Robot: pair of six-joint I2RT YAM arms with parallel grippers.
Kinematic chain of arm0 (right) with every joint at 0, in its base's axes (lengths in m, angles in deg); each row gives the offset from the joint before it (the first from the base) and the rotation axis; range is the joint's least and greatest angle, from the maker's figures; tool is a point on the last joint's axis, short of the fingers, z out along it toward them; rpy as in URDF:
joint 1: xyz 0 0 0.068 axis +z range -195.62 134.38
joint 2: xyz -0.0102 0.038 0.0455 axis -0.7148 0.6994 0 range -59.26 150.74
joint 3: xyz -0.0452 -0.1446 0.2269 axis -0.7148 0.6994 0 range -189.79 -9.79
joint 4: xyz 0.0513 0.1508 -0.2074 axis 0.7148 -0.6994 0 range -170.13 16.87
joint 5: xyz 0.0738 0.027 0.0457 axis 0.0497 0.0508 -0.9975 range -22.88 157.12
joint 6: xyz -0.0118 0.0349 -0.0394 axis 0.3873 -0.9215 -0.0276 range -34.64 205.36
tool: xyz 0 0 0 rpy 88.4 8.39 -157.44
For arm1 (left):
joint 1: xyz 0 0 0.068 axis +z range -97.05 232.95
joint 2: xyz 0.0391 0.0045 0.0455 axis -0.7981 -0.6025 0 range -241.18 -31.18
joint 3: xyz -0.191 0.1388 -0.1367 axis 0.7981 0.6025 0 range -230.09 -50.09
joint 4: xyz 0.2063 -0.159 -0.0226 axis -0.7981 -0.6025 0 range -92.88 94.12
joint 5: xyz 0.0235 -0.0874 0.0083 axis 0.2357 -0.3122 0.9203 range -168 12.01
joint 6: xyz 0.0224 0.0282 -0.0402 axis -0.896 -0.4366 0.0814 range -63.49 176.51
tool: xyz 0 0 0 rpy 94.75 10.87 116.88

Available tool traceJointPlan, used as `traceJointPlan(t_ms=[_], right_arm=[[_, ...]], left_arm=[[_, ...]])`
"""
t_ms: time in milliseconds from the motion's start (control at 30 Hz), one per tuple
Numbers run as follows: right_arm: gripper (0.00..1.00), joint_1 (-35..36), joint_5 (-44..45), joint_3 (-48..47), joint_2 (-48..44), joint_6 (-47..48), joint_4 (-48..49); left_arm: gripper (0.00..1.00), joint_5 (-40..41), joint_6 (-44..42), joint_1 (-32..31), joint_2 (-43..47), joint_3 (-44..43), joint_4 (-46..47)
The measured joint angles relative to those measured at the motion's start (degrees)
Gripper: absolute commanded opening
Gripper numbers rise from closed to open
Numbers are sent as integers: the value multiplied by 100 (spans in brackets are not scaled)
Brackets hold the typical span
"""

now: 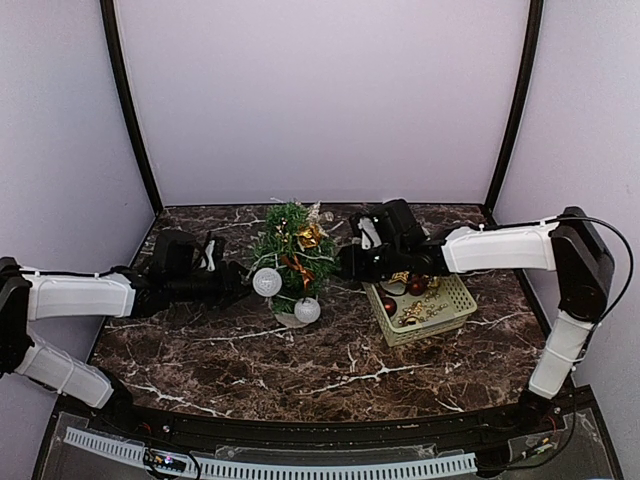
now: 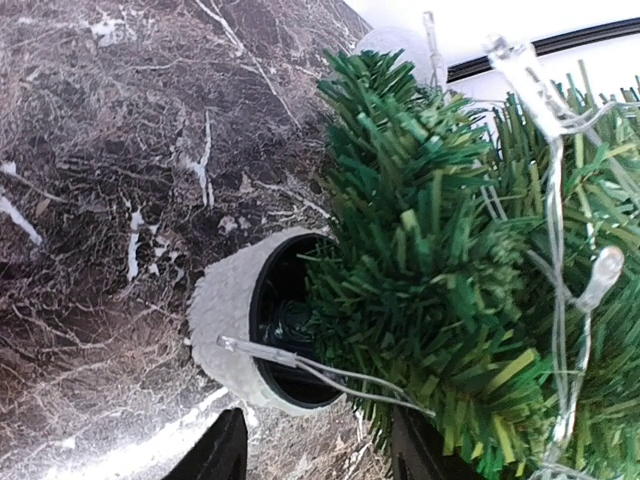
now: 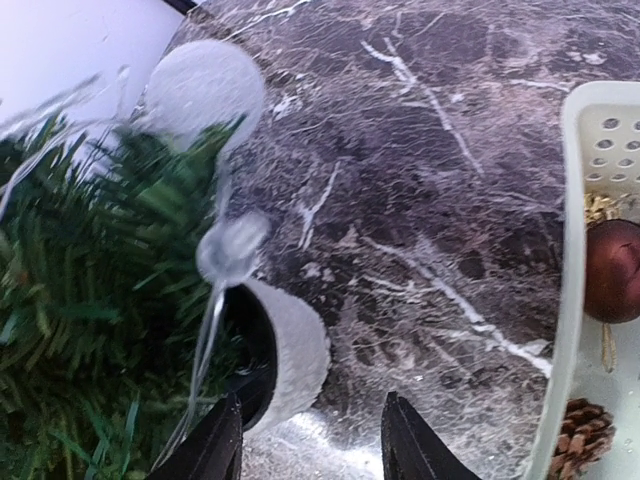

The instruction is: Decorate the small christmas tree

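Note:
The small christmas tree (image 1: 288, 255) stands mid-table, hung with two white baubles (image 1: 267, 281), a gold ornament (image 1: 311, 236) and a clear light string (image 2: 560, 250). Its white pot (image 2: 225, 310) shows in both wrist views, also as the pot (image 3: 300, 350). My left gripper (image 1: 240, 285) is at the tree's left side, open. In the left wrist view the left gripper (image 2: 318, 455) has one finger by the pot and the other against the foliage (image 2: 430, 260). My right gripper (image 1: 345, 262) is at the tree's right side. In its own view the right gripper (image 3: 312, 450) is open beside the pot, holding nothing.
A pale green basket (image 1: 455, 300) sits right of the tree, under my right arm. It holds a red bauble (image 3: 612, 270), a pine cone (image 3: 585, 430) and gold pieces. Black frame posts and purple walls close off the back and sides.

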State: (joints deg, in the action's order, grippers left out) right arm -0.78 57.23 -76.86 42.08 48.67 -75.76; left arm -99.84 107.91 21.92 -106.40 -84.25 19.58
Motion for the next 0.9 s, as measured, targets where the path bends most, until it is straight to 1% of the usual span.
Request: traceJointPlan(t_ms=[400, 600, 900], right_arm=[[48, 522, 262, 17, -289, 129, -201], [47, 767, 431, 46, -310, 105, -330], [47, 1029, 723, 96, -332, -76, -476]], left_arm=[[50, 319, -317, 0, 0, -411, -450], [50, 400, -385, 0, -31, -463, -492], [50, 431, -579, 11, -319, -741, -492]])
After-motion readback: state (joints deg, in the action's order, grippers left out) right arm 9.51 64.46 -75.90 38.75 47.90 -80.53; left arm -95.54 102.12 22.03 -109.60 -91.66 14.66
